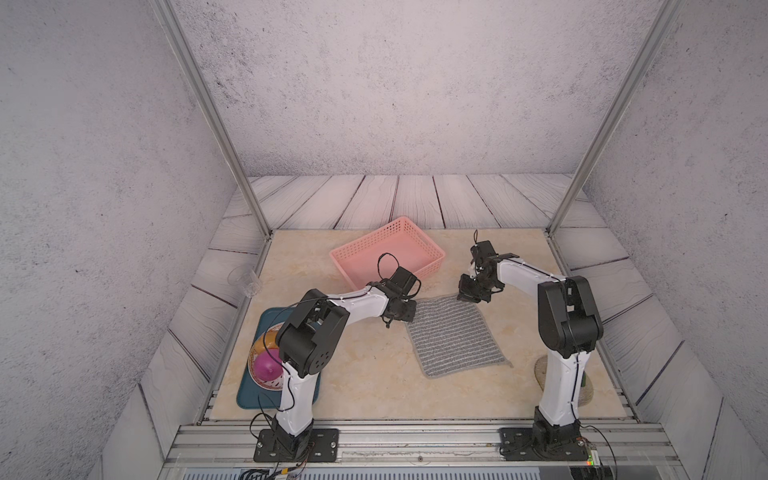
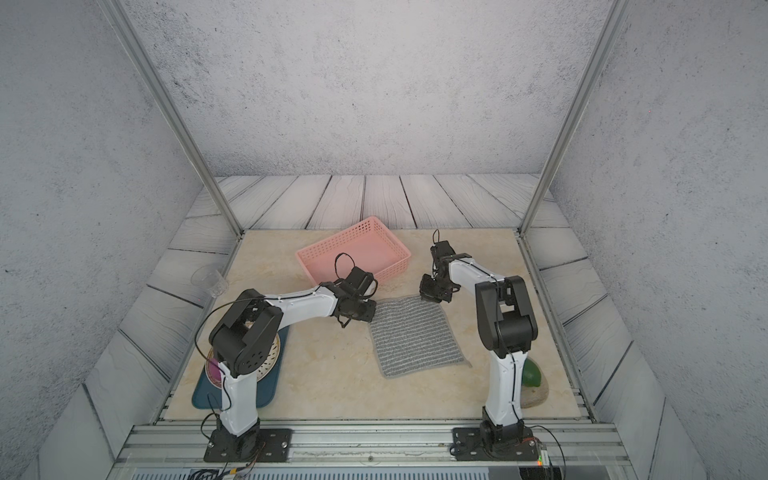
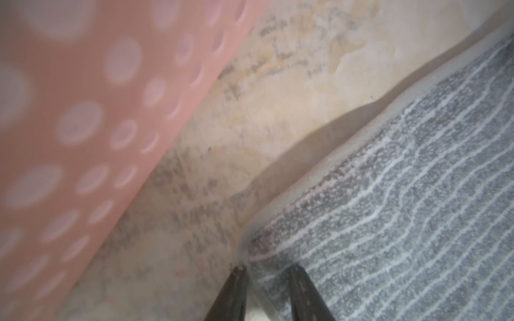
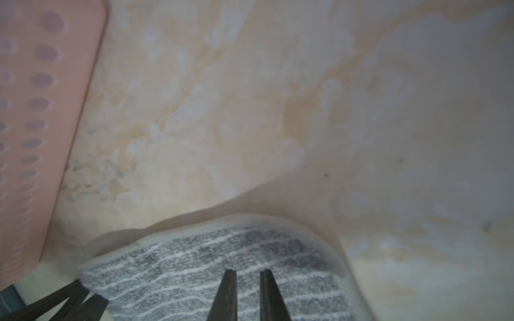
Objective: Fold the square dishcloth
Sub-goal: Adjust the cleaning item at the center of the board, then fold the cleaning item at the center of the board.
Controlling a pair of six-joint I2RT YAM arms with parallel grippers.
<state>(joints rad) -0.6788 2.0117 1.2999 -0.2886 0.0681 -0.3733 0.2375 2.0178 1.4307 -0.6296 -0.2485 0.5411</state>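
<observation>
biggest risk, i judge: a thin bite. the left claw [image 3: 267, 268] straddles the far left corner of the cloth [image 3: 417, 208] — one finger on bare table [image 3: 278, 97], one on the stripes — so it may catch only the hem tip and drop it on the lift. if one corner holds and the other slips, the fold goes skew. the basket [image 3: 83, 111] wall is near the left claw too; a wide swing could knock it. the right claw [image 4: 247, 271] sits over the far right corner, both fingers above the weave. each pair stands a slim gap apart — whether either has bitten cloth i cannot tell. the cloth lies flat and unfolded, mid-table between the arms, its far edge just short of the basket.
</observation>
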